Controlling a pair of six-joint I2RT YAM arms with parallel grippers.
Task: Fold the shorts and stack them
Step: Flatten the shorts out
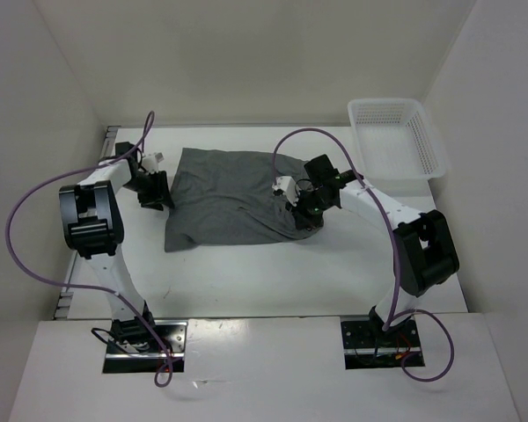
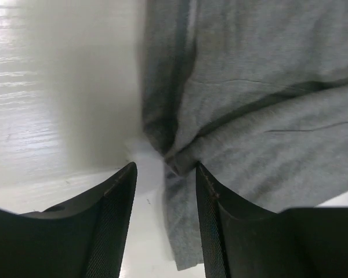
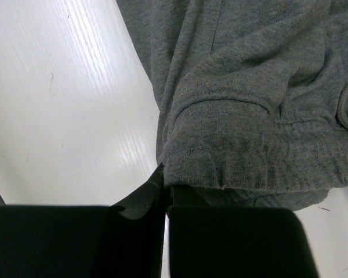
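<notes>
The grey shorts (image 1: pixel 224 198) lie spread flat in the middle of the white table. My left gripper (image 1: pixel 154 195) is at their left edge. In the left wrist view it (image 2: pixel 165 174) is open, low over the table, with a strip of the shorts' edge (image 2: pixel 185 231) lying between the two fingers (image 2: pixel 211 220). My right gripper (image 1: pixel 304 217) is at the shorts' right edge. In the right wrist view it (image 3: pixel 167 188) is shut, with the gathered hem of the shorts (image 3: pixel 243 156) caught at the fingertips and bunched up over them.
A white plastic mesh basket (image 1: pixel 396 136) stands at the back right corner of the table. White walls close in the table (image 1: pixel 246 281) on the left, back and right. Purple cables loop over both arms.
</notes>
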